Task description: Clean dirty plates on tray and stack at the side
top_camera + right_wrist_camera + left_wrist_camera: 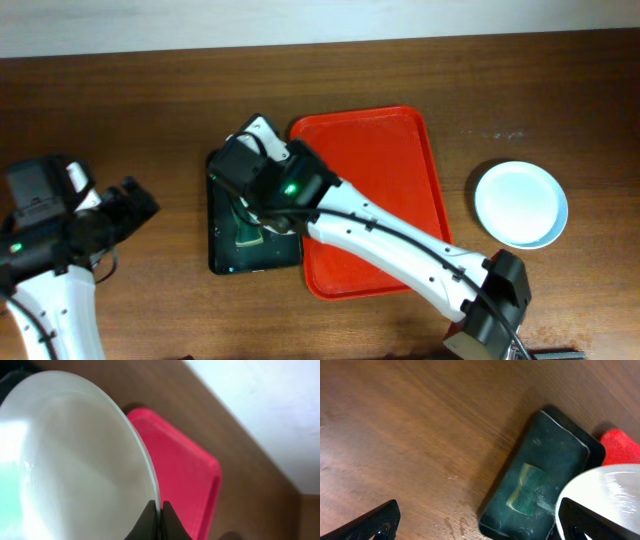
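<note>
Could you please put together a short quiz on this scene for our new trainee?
1. Fill in: the green sponge lies in the ___ tray.
2. True or false: the left tool is shut on the sponge.
3. What does the right tool grip? A: a plate, by its rim. B: the sponge. C: nothing.
Key: 1: black, since it lies in the black tray. 2: false, it stands open and holds nothing. 3: A.
</note>
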### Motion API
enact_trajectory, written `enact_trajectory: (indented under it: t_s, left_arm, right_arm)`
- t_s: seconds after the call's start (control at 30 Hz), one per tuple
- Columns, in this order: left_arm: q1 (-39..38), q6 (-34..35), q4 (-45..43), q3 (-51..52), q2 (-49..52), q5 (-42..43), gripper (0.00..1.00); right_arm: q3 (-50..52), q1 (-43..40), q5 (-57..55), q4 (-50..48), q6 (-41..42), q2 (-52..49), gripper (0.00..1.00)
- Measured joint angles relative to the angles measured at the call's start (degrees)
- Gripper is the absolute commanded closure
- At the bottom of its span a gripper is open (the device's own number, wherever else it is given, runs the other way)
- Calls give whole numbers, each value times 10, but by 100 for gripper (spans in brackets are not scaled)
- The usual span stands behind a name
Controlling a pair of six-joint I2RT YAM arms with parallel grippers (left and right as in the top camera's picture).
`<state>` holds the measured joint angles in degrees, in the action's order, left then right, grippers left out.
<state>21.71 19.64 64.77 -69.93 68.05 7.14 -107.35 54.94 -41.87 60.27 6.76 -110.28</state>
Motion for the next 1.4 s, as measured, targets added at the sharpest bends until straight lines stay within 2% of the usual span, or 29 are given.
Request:
enact_trajectory:
  t_s: [0.1,0.33,0.87,1.4]
  left_arm:
    - [24,0,4,0,-1,0,1]
    - [27,0,4,0,-1,0,1]
    - [27,0,4,0,-1,0,1]
    - [27,0,4,0,-1,0,1]
  right_arm:
    - [0,11,-48,-18,-21,0,96]
    - [0,46,-109,-50,-88,0,96]
    - [0,73,-124,-50,-240,0,96]
    - [0,73,-147,-79,-269,0,96]
